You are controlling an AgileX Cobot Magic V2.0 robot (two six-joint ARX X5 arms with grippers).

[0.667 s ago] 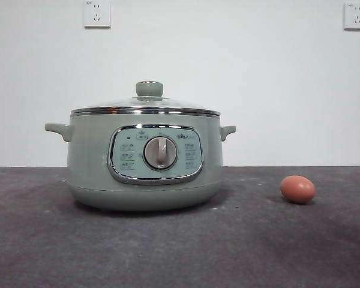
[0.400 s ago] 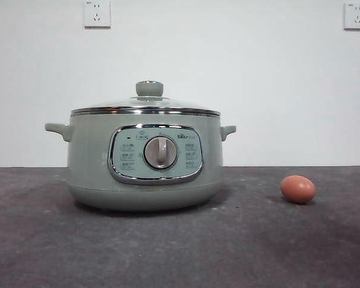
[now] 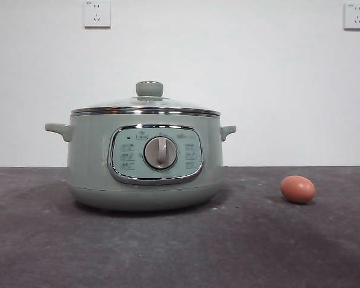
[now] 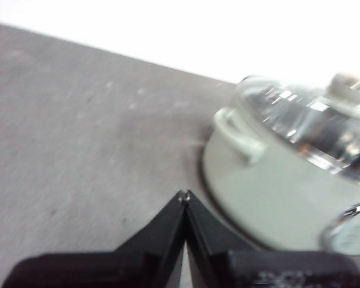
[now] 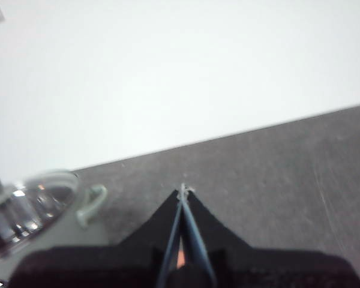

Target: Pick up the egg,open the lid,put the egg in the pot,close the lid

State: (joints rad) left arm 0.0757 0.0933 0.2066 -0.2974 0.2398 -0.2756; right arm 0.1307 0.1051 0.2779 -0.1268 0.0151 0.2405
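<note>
Neither egg nor pot has moved since earlier: egg (image 3: 297, 189) lies at lower right, lid (image 3: 146, 105) covers the pot (image 3: 144, 159); left pincer (image 4: 184, 196) and right pincer (image 5: 183, 189) pressed closed, empty, so no step has begun.

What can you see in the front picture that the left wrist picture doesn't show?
Only the front view shows the egg lying on the table apart from the pot, and two wall sockets. Only the left wrist view shows the left gripper, shut and holding nothing. Both show the pot with its lid on.
</note>
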